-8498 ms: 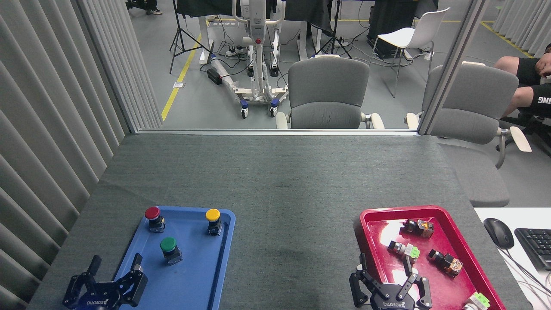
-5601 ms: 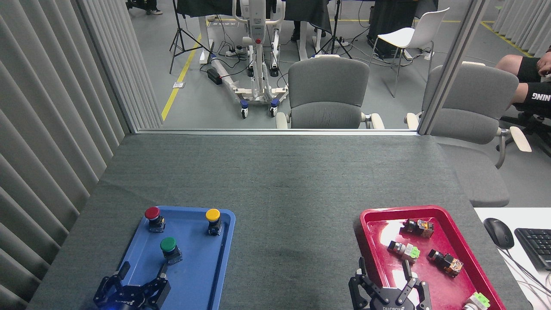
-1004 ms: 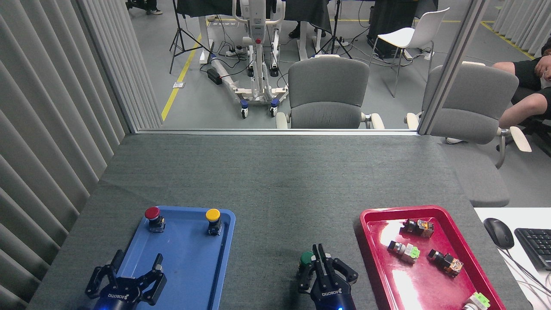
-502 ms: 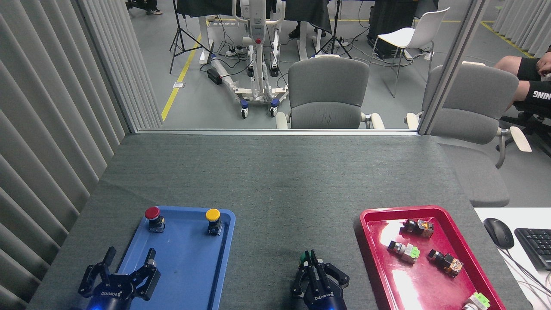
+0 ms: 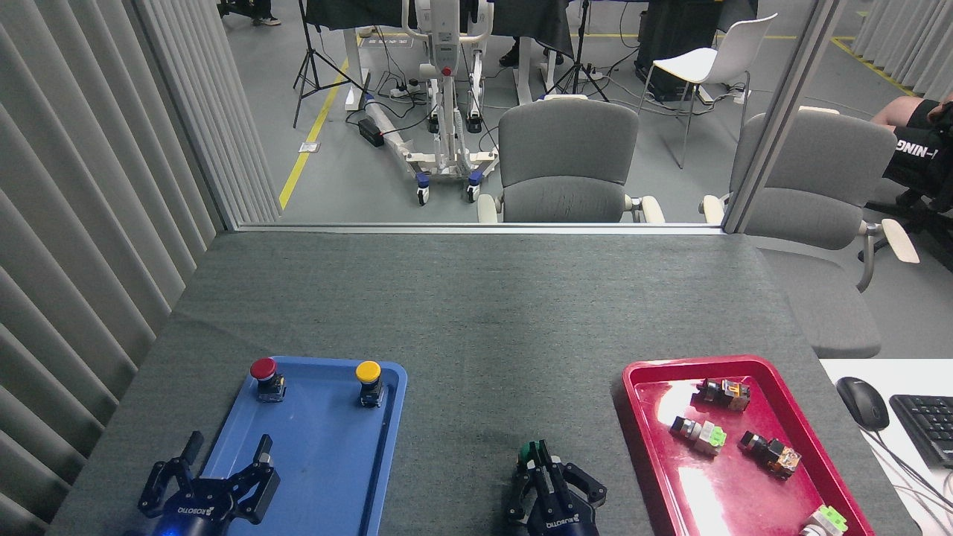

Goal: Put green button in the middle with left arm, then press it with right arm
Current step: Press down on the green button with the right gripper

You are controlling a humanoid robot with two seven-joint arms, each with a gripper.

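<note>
In the head view the green button (image 5: 529,451) stands on the grey surface (image 5: 476,313) between the trays, right of the blue tray (image 5: 327,476), under the right gripper's (image 5: 547,465) pinched-together fingertips, while the left gripper (image 5: 227,454) hangs spread and empty.

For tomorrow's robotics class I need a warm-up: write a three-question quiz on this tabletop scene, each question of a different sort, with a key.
1. True or false: the green button stands in the blue tray.
2. Which buttons stand in the blue tray? A) red and yellow B) red and green C) yellow only
3. Fill in: the right pincer is over the ____ button.

Key: 1 false, it is on the grey cloth between the trays. 2 A. 3 green.
</note>
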